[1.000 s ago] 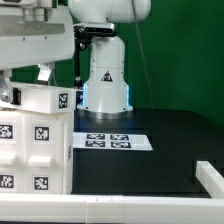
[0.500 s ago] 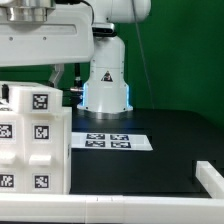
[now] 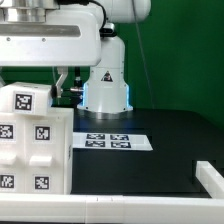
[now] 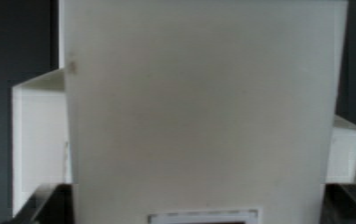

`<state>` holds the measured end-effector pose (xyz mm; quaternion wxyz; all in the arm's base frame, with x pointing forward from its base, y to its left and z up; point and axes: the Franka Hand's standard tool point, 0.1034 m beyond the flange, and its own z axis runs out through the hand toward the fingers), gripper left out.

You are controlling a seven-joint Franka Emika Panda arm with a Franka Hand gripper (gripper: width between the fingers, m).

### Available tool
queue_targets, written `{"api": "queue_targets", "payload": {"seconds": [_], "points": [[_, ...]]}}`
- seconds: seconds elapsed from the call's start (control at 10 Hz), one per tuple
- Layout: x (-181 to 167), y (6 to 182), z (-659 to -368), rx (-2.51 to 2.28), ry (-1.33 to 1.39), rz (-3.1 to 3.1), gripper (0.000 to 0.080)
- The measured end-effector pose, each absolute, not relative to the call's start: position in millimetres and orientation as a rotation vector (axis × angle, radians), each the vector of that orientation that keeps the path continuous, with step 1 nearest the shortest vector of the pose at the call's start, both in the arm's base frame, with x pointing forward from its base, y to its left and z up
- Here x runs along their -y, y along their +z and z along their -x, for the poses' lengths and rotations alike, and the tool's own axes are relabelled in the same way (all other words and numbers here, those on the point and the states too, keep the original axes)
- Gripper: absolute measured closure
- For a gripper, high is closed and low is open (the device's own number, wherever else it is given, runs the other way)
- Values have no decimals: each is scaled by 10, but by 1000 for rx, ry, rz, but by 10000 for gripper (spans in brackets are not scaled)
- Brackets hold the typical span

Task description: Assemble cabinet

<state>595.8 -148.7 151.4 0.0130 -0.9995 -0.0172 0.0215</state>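
Note:
The cabinet [image 3: 35,140] is a white box with several black-and-white tags, standing at the exterior view's left edge. Its top face carries one tag and looks tilted. My gripper [image 3: 62,88] hangs right over that top, under the wide white hand. Only one dark finger [image 3: 62,78] shows behind the box. In the wrist view a plain white cabinet panel [image 4: 193,110] fills the space between my dark fingertips [image 4: 47,205], reaching both of them. My gripper [image 4: 196,205] is shut wide on the cabinet.
The marker board [image 3: 112,141] lies flat on the black table, right of the cabinet. The arm's white base [image 3: 105,85] stands behind it. A white raised rail [image 3: 208,180] sits at the right front, and a white strip [image 3: 120,212] runs along the front.
The hand has turned in place over the cabinet. The cabinet's top face has turned with it, its tag sliding left and growing larger.

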Motion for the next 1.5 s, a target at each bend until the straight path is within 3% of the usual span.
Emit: {"api": "queue_targets", "payload": {"seconds": [1.0, 1.5], "points": [[1452, 1495, -5957, -1397, 86, 2675, 241], [1414, 1503, -5981, -1795, 112, 2423, 241]]}}
